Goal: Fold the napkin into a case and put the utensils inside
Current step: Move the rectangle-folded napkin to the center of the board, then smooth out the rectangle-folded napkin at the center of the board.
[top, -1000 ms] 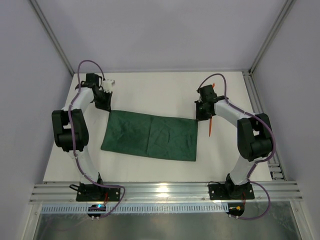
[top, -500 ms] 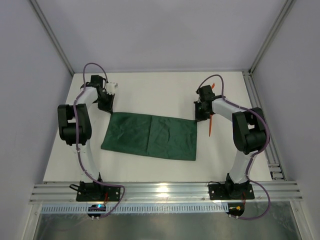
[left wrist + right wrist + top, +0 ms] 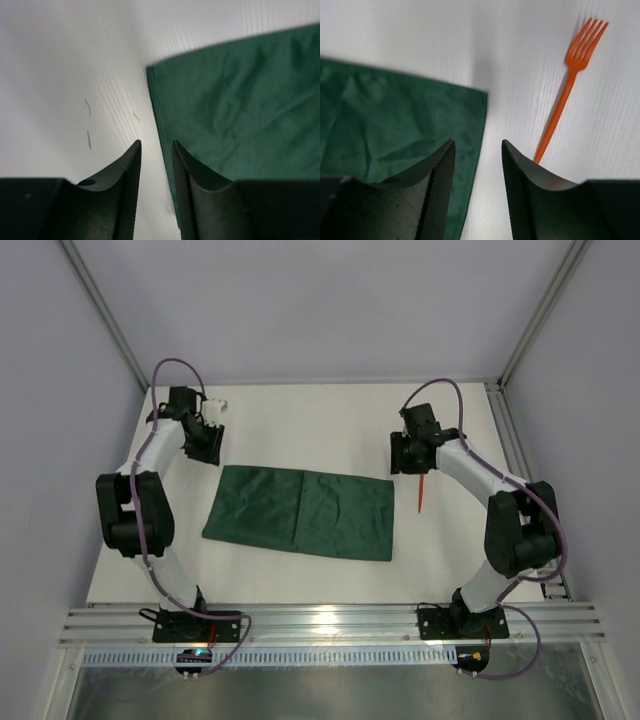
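Note:
The dark green napkin (image 3: 300, 512) lies flat as a folded rectangle on the white table. My left gripper (image 3: 211, 453) hovers just off its far left corner. In the left wrist view its jaws (image 3: 156, 146) stand a little apart with nothing between them, over the napkin's edge (image 3: 240, 100). My right gripper (image 3: 404, 464) is by the far right corner, open and empty (image 3: 477, 143), straddling the napkin's edge (image 3: 395, 115). An orange fork (image 3: 565, 95) lies on the table right of it, also seen from above (image 3: 423, 492). The knife-like piece is not in view.
The white table surface (image 3: 310, 425) is bounded by a metal frame rail (image 3: 510, 430) on the right and slotted rails (image 3: 330, 622) at the near edge. Grey walls enclose the back and sides.
Both arms have shifted their elbows, and the right gripper has drawn slightly back from the napkin's corner. The napkin and fork have not moved.

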`<state>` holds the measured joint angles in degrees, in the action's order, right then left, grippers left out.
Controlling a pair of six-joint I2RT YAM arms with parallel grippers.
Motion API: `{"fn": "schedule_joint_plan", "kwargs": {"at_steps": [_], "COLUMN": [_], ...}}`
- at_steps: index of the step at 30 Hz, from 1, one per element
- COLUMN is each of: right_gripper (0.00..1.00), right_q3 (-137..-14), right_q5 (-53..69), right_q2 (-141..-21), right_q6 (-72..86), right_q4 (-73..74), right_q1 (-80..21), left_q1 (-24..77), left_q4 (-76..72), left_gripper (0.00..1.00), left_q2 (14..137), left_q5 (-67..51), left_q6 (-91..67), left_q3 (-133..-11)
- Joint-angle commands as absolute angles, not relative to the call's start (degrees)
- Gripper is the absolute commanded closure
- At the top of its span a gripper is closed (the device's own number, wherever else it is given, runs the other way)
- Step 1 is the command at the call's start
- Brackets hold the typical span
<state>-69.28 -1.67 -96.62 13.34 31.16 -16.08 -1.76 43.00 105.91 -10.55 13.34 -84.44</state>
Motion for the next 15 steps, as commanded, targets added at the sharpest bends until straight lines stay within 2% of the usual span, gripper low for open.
{"fn": "schedule_joint_plan", "kwargs": {"at_steps": [1, 3, 4, 10, 15], "right_gripper": [0.55, 0.63, 0.70, 0.90, 0.95], "right_q3": [-63.47, -58.48, -56.71, -41.68, -33.84], "right_q5": [-4.84, -3.96, -3.09, 4.92, 3.97], "right_q2": [-85.11, -82.02, -80.70, -74.27, -74.79], "right_q6": [16.78, 19.76, 21.08, 33.20, 36.56], "right_q4": [33.84, 32.70, 31.91, 20.68, 19.07], "right_q1": [-22.82, -26.79, -30.46, -34.72, -34.80], "left_q1": [-0.88, 0.86, 1.49, 1.93, 1.93], "left_q4": [49.12, 50.53, 51.32, 47.73, 47.37], "left_gripper": [0.70, 0.72, 0.73, 0.77, 0.78], "left_q2": [97.41, 95.90, 95.11, 96.76, 96.50], "left_q5": [-11.08, -10.38, -9.85, -4.75, -3.70], "left_q6": [16.34, 18.97, 19.42, 20.30, 20.48], "left_q3": [-75.87, -69.91, -68.22, -60.39, -57.57]}}
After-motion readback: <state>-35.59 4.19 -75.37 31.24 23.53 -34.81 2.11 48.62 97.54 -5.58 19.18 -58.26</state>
